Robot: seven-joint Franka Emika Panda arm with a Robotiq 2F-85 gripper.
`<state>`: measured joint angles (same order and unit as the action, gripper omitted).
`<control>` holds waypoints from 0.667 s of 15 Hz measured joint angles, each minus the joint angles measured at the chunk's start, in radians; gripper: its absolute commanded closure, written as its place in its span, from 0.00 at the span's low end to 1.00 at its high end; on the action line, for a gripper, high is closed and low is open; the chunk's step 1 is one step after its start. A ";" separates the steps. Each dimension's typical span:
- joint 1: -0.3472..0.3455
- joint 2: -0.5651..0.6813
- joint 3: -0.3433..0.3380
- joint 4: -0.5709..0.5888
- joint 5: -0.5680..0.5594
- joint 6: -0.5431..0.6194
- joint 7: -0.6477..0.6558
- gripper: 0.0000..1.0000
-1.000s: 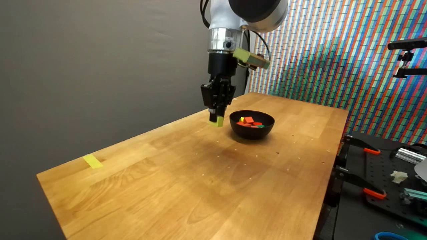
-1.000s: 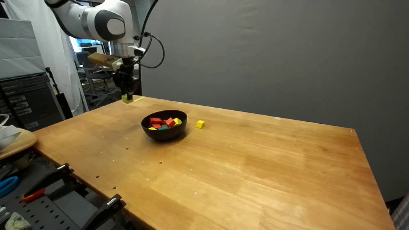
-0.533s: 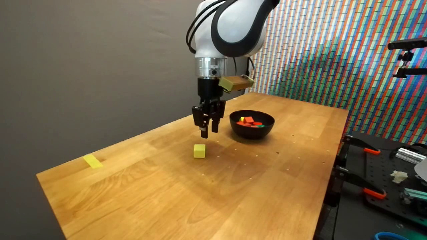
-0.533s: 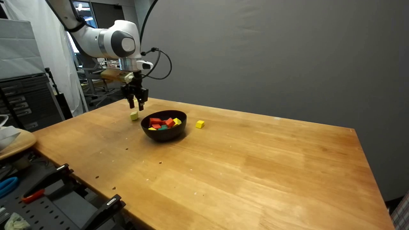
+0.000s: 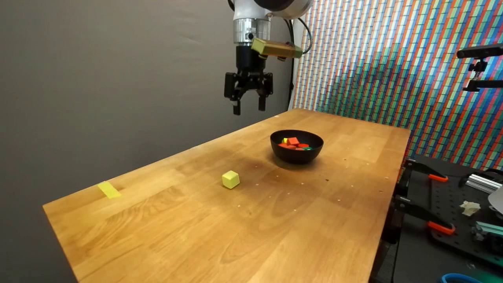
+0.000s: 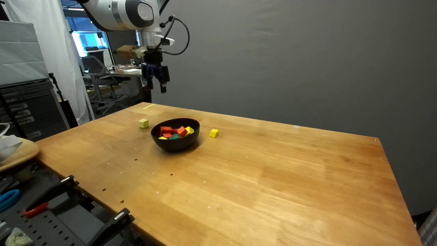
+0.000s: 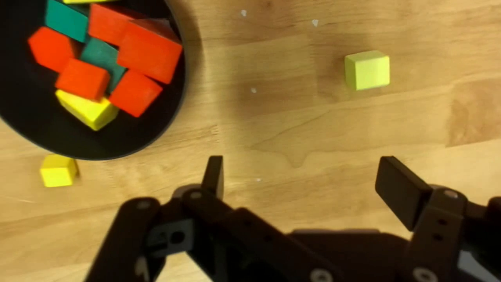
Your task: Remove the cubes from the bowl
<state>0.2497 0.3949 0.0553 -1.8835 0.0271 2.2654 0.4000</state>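
The black two-finger gripper (image 5: 249, 107) was held above the brown wooden tabletop (image 5: 314, 228), pointed downward and well apart from its surface; the jaws were released and spread wide, and bare wood grain was shown between the fingertips (image 7: 214, 174) in the wrist view; the round black bowl (image 6: 175, 145) was seated upright on the tabletop in both exterior views; red cubes (image 7: 150, 53), green cubes (image 7: 102, 58) and yellow cubes (image 7: 86, 109) were contained in the bowl, tilted at various angles and partly overlapped. In an exterior view, a pale yellow cube (image 6: 143, 123) was placed on the tabletop, to the left of the bowl and farther back, and a bright yellow cube (image 6: 213, 133) was placed just beside the bowl on the right; both were set apart from the bowl and from the gripper; a flat yellow strip (image 5: 109, 190) was laid near the left corner of the tabletop.
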 measured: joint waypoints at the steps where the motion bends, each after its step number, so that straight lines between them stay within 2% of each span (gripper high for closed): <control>1: -0.016 -0.015 -0.011 -0.008 0.007 -0.010 0.023 0.00; 2: -0.036 -0.023 -0.022 -0.020 0.020 -0.012 0.042 0.00; 5: -0.097 -0.019 -0.044 -0.064 0.083 -0.012 0.073 0.09; 6: -0.115 -0.014 -0.049 -0.079 0.106 -0.012 0.086 0.15; 8: -0.142 -0.002 -0.060 -0.106 0.151 -0.011 0.119 0.17; 9: -0.154 0.003 -0.065 -0.117 0.177 -0.010 0.134 0.22; 10: -0.165 0.007 -0.068 -0.128 0.202 -0.010 0.147 0.18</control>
<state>0.0845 0.4017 -0.0130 -2.0112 0.2286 2.2558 0.5469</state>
